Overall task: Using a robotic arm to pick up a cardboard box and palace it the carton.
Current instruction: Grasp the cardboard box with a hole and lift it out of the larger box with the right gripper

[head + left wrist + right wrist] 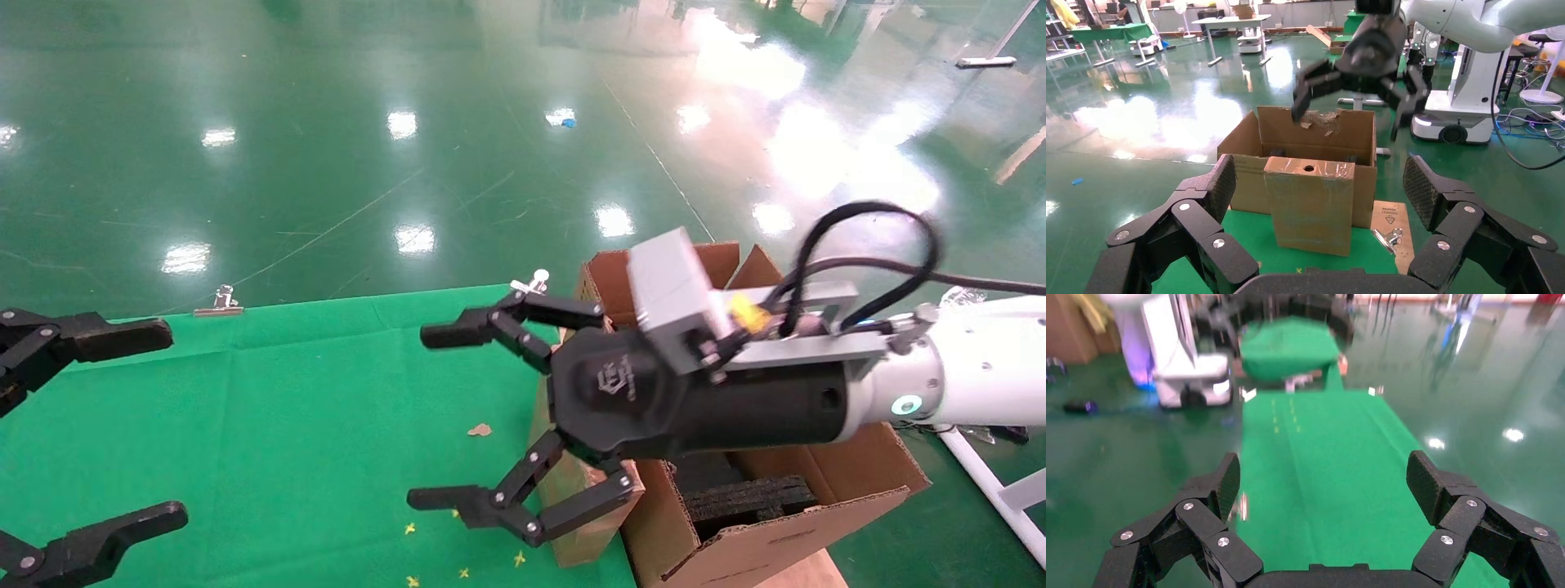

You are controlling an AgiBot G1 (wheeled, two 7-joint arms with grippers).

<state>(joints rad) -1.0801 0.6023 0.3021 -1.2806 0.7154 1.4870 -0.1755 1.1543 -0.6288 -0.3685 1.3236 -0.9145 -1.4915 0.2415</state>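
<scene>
Right now the robotic arm's right gripper (433, 416), fingers wide, hangs above the upright cardboard box (1309, 205) leaning against the carton (1315, 131); left gripper (122, 425) wide, farther off.

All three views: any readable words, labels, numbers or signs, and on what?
None can be read.
Right claw body: embossed logo, too blurred.
Cardboard sheet beside the carton: a triangle sign with print, too small.
Carton flap: faint print, illegible.
</scene>
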